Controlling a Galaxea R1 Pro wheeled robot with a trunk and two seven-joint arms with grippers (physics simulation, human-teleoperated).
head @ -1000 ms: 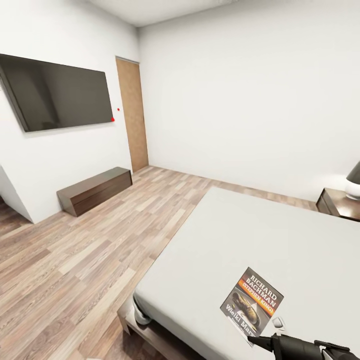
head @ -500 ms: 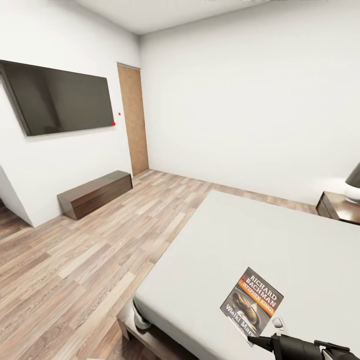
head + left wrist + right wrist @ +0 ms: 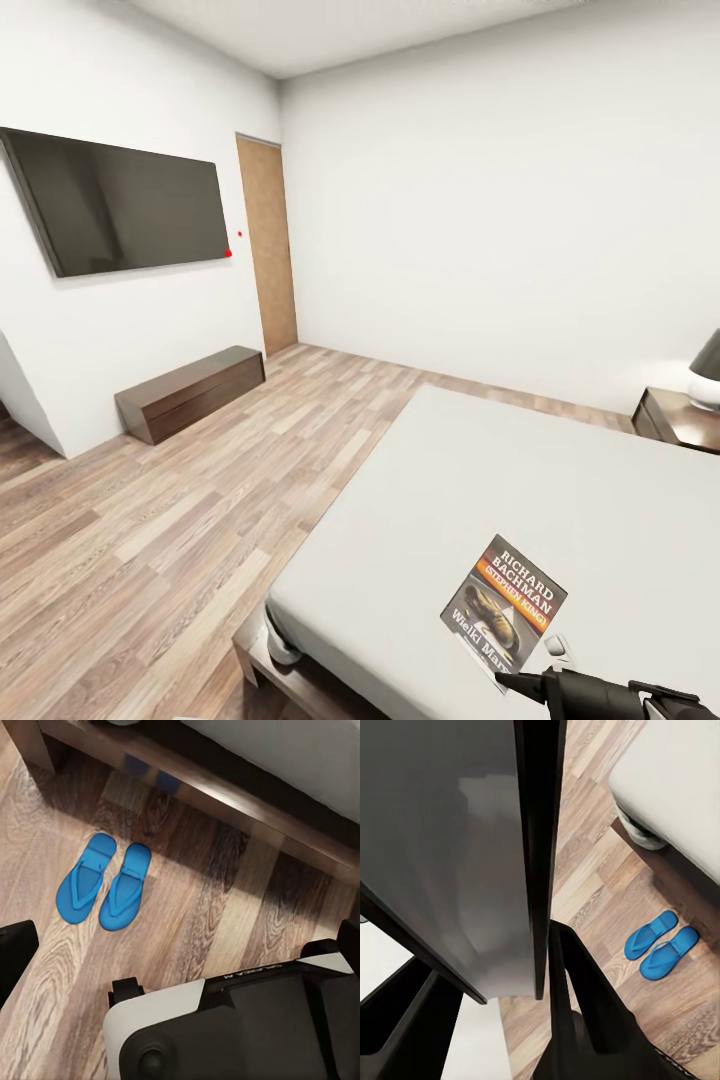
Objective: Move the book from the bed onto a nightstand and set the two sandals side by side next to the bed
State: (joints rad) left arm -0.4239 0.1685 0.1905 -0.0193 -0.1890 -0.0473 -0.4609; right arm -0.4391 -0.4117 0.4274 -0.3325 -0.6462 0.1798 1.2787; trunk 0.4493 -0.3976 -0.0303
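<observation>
Right gripper (image 3: 520,683) pinches one book (image 3: 505,601) above bed (image 3: 520,480); two sandals (image 3: 103,883) paired on floor (image 3: 225,907).

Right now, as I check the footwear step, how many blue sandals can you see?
2. One sandal and the other sandal lie side by side on the wood floor, next to the bed frame. None seems hidden.

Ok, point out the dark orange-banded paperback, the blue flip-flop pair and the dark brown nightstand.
Dark orange-banded paperback (image 3: 505,600): head view, cover centre.
Blue flip-flop pair (image 3: 126,886): left wrist view, one sandal's sole.
Dark brown nightstand (image 3: 680,420): head view, top surface.
</observation>
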